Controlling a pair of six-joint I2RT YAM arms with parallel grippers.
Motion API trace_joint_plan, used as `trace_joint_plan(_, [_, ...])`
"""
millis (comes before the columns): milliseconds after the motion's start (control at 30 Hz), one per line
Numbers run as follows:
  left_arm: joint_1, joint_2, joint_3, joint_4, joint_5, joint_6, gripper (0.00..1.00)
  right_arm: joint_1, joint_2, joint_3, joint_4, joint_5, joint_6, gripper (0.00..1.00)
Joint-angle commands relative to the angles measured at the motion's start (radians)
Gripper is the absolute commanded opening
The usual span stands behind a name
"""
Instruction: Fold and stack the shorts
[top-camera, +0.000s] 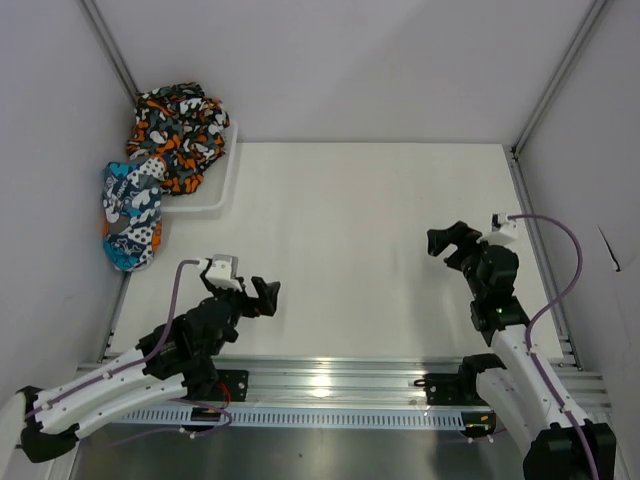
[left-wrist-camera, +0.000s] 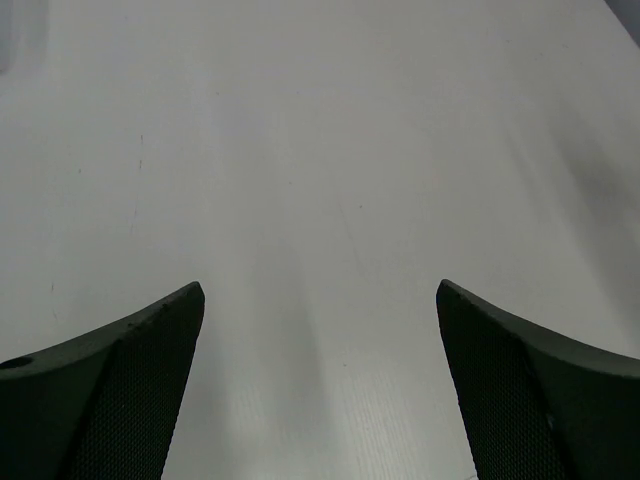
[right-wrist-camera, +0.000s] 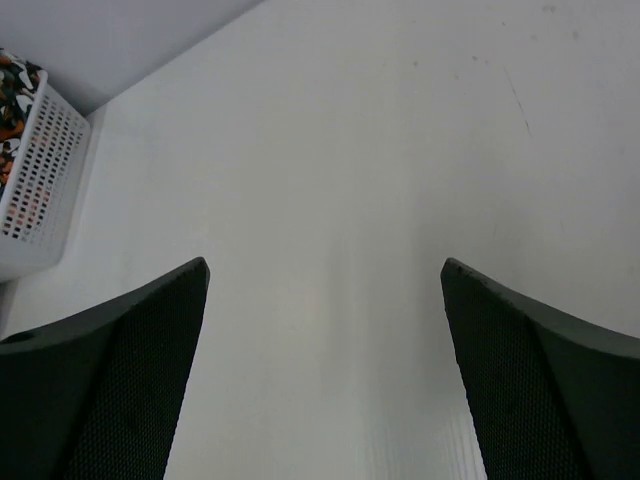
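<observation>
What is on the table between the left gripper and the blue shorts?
Nothing. In the top view, only bare white table separates the left gripper from the blue shorts.

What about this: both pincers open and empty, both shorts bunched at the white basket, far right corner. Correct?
Wrong corner. The camouflage shorts and teal skull shorts are bunched at the white basket in the far left corner, as the top external view shows. Left pincer and right pincer are open and empty, as stated.
</observation>
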Motion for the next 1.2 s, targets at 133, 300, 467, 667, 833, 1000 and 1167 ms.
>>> trace_joint_plan(133, [-0.001,0.085,0.026,-0.051,-0.12,-0.076,0.99,0.008,-0.156,-0.158,0.036,0.123,0.049,0.99])
trace_joint_plan(300, [0.0,0.104,0.08,-0.181,-0.195,-0.165,0.99,0.008,-0.139,-0.18,0.008,0.183,0.149,0.99])
trace_joint_plan(467, [0.036,0.022,0.131,-0.338,-0.312,-0.407,0.99,0.008,-0.04,-0.168,0.033,0.151,0.163,1.0])
trace_joint_plan(667, [0.238,-0.028,0.129,-0.273,-0.153,-0.317,0.99,0.008,0.033,-0.152,0.054,0.116,0.159,0.99])
trace_joint_plan(833, [0.653,0.225,0.175,-0.191,0.193,-0.234,0.93,0.008,0.054,-0.148,0.056,0.106,0.152,1.0])
trace_joint_plan(1000, [1.002,0.328,0.181,-0.122,0.516,-0.283,0.91,0.01,0.054,-0.152,0.054,0.114,0.143,0.99])
trace_joint_plan(1167, [1.282,0.403,0.168,-0.093,0.629,-0.309,0.94,0.01,0.071,-0.152,0.063,0.114,0.143,1.0])
